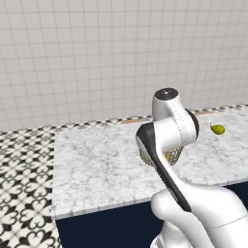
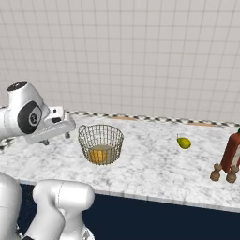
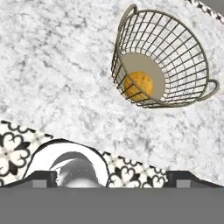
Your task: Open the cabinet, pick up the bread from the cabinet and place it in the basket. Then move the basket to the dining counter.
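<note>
- While my gripper [image 2: 57,125] stands wide apart with nothing between its fingers, it hovers just beside the basket [image 2: 101,143], on that basket's left in the right base view, apart from the wire.
- Sitting on the dining counter [image 2: 154,168], well in from the near edge, the basket looks to me already delivered; I judge the task close to finished.
- Inside it the bread [image 3: 139,85] rests on the beige bottom, against the wall nearest my hand camera.
- Handling, as I judge it: the basket is thin open wire, probably light and fairly stiff, but a hard squeeze could bend the mesh. Its rim and the two small loop handles seen from the hand camera offer the best hold; a rim pinch may tip it, so I would lift level.
- The bun should be soft and light, easy to dent, free to roll on the bottom if the basket tilts.
- Count: one basket, one bun, one small yellow-green fruit [image 2: 183,143] well to the right, one red bottle [image 2: 232,151], and two small brown shakers [image 2: 223,173] at its foot.
</note>
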